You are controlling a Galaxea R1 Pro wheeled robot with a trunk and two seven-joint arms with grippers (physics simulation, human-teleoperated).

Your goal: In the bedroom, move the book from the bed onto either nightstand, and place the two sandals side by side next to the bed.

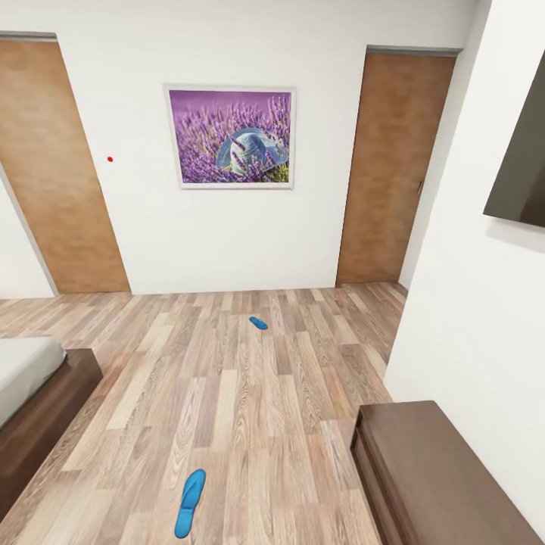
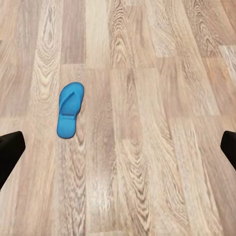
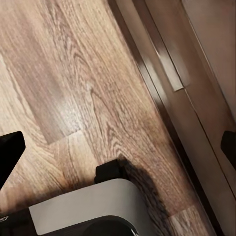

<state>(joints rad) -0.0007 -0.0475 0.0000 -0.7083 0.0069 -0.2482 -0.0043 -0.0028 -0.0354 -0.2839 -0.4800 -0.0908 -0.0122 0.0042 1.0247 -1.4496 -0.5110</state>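
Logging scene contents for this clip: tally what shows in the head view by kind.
Blue sandals: 2 (near, far)
Wooden doors: 2 (left, right)
Framed picture: 1
Bed: 1
Dresser: 1
Total: 7

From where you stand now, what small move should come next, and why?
Probably lower the left gripper toward the near sandal. It lies flat on the floor, apart from the bed, and the far sandal lies well away from it. The wrist view shows the fingers spread wide with nothing between them.
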